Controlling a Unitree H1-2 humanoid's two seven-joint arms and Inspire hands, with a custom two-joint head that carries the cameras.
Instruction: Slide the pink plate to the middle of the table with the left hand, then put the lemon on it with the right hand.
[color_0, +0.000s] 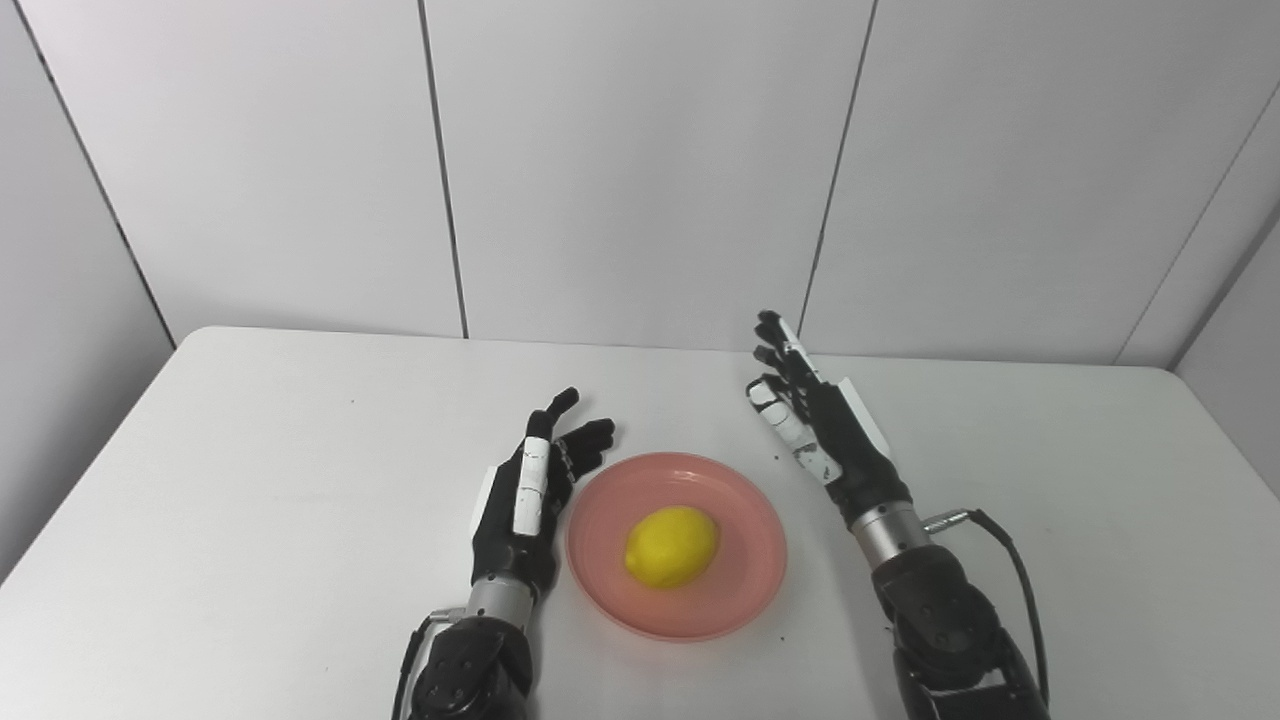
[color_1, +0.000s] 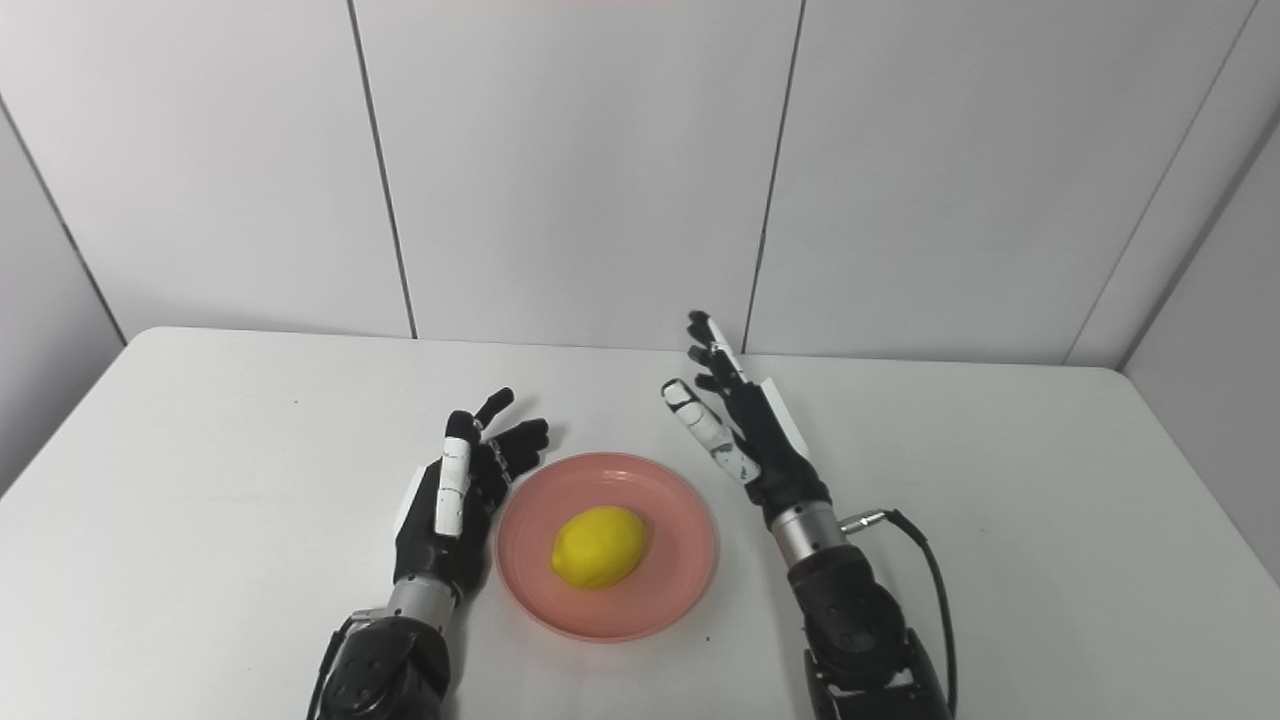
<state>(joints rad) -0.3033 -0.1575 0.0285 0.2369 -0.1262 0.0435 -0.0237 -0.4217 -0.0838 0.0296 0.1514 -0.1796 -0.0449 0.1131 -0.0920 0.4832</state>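
I see the lemon lying in the pink plate, roughly in the plate's centre, its long axis running from near-left to far-right across the dish. The plate sits on the white table roughly between my two arms and toward the near edge, so I judge both steps of the task done, or all but done. My left hand lies low just beside the plate's left rim, fingers spread and stretched forward, holding nothing; whether its edge touches the rim I cannot tell from either eye view. My right hand is raised off the table to the right of and beyond the plate, clear of the rim, fingers apart and pointing up and away, also holding nothing. The relation that matters to me now is that the lemon lies down and to the left of the right hand, toward me, with the plate's right rim between them, while the left hand is the nearer of the two to both plate and fruit. If any move remains, I judge it to be drawing both hands back without brushing the rim, since a knock from the close left hand could shift the plate.
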